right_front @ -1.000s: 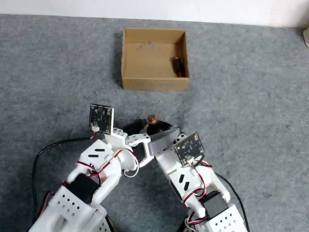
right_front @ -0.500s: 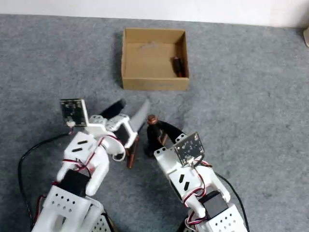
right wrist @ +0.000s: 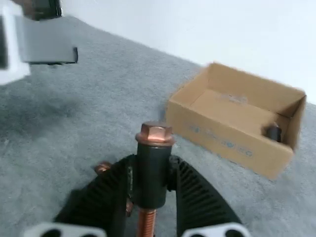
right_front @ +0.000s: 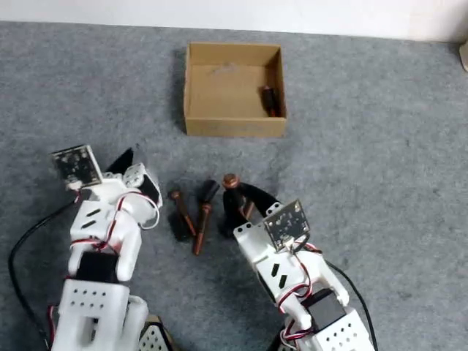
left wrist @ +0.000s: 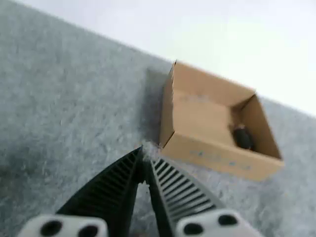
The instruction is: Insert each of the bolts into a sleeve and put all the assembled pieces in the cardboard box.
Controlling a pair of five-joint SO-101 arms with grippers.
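High view: the square brown cardboard box [right_front: 234, 129] lies straight ahead of the right pincer [right_front: 235, 196], apart from it, with a dark assembled piece [right_front: 270, 101] already inside. The left pincer [left wrist: 142, 165], fingers together and empty, stands off to the side. The right one is clamped on a black cylindrical sleeve with a copper bolt through it [right wrist: 152, 163], long axis upright, head uppermost. Judging by this, the right arm should carry it forward over the near wall.
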